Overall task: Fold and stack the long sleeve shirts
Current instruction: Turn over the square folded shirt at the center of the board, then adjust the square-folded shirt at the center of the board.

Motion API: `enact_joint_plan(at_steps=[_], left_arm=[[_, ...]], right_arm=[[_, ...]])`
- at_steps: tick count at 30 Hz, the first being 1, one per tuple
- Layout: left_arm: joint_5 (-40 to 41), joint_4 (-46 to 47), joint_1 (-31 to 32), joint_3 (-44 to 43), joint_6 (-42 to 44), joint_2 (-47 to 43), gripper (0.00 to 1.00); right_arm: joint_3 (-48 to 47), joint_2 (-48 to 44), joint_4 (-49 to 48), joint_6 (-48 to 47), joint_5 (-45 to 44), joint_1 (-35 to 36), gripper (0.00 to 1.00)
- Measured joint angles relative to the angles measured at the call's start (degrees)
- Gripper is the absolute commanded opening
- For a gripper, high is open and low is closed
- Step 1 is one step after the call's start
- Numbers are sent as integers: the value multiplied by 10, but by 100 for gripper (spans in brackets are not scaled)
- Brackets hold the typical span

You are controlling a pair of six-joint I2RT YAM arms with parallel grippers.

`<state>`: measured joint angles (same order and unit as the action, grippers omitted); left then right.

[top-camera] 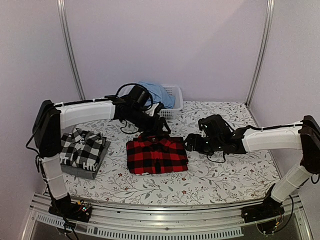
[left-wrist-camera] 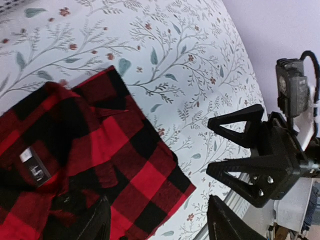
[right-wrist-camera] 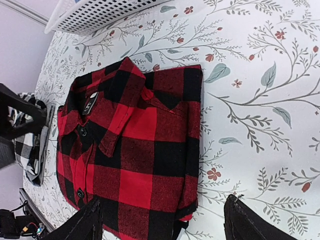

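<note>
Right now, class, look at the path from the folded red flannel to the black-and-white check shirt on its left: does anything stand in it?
Nothing visible does. Between the red flannel and the black-and-white check shirt there is only a bare strip of flowered tablecloth.

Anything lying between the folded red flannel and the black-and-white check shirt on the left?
No. In the top view, only bare floral table cover separates the red flannel from the black-and-white check shirt.
</note>
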<state>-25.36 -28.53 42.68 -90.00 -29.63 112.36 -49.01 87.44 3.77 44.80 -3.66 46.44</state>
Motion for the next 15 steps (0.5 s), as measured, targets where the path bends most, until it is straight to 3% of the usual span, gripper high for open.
enact_joint_plan(at_steps=[6, 10, 15], left_arm=[[20, 57, -94, 215, -21, -153, 67], [25, 73, -134, 314, -21, -176, 69], [7, 97, -154, 370, -22, -174, 71]], right_arm=[[-71, 97, 19, -38, 20, -5, 81], [-98, 145, 27, -52, 36, -13, 80], [-134, 200, 38, -63, 43, -23, 80]])
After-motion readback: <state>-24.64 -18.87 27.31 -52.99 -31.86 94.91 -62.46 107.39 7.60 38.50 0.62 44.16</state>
